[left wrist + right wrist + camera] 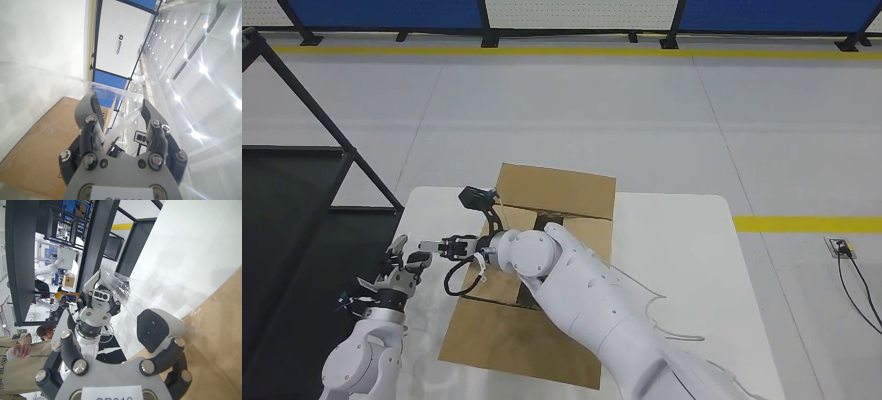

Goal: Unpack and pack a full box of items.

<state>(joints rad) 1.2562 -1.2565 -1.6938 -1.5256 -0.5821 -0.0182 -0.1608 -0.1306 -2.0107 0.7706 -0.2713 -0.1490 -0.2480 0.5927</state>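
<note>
Box [557, 190] sits mid-worktop [682, 260] with its flaps open: 1 stands up at the far edge, 1 lies flat toward the near edge. The inside is dark, so contents aren't readable.

Both hands are off the box's left side, near the worktop's left edge, nearly tip to tip in the top view.

Left hand [117, 102]: fingers apart, not clamped. A clear tape strip [113, 92] is stretched across both fingertips and folds back down between them. It lies on them rather than being pinched. From that hand the strip runs over the worktop toward the box's edge.

Right hand [109, 325]: spread wide, holding nothing, just beside the left hand and facing it. The strip passes right by 1 of its pads [153, 330]; can't tell if it touches.
</note>
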